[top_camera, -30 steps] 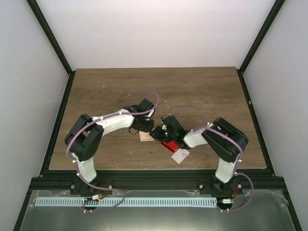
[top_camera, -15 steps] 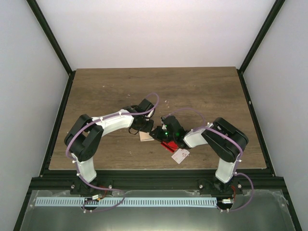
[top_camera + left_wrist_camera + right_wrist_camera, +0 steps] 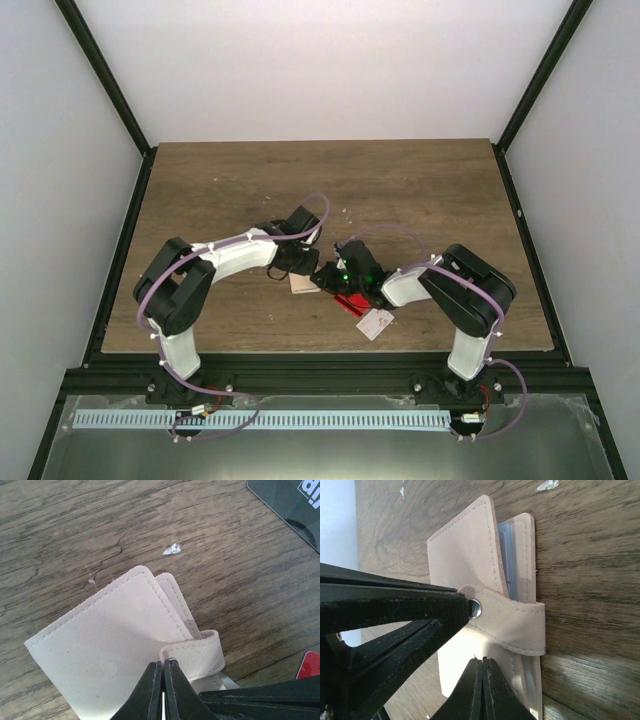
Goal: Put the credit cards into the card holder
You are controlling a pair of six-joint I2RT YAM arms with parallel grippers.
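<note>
Left gripper (image 3: 163,675): fingers clenched on the snap end of the card holder (image 3: 110,635) tab (image 3: 200,650). Right gripper (image 3: 481,675): fingers pressed together, tips at the holder's edge. Holder lies on the table (image 3: 75,530) between the arms. Red card (image 3: 348,303) and white card (image 3: 376,323) lie just beside it.

1. The holder (image 3: 303,285) is laid on the desk (image 3: 200,200), near its middle, between left arm (image 3: 235,255) and right arm (image 3: 405,285).
2. Cards (image 3: 375,323) are spread just right of it, nearer the front edge.

The left arm (image 3: 235,252) and right arm (image 3: 405,285): white links, black joints, purple cables (image 3: 326,208) (one green wrist light (image 3: 345,266)).
</note>
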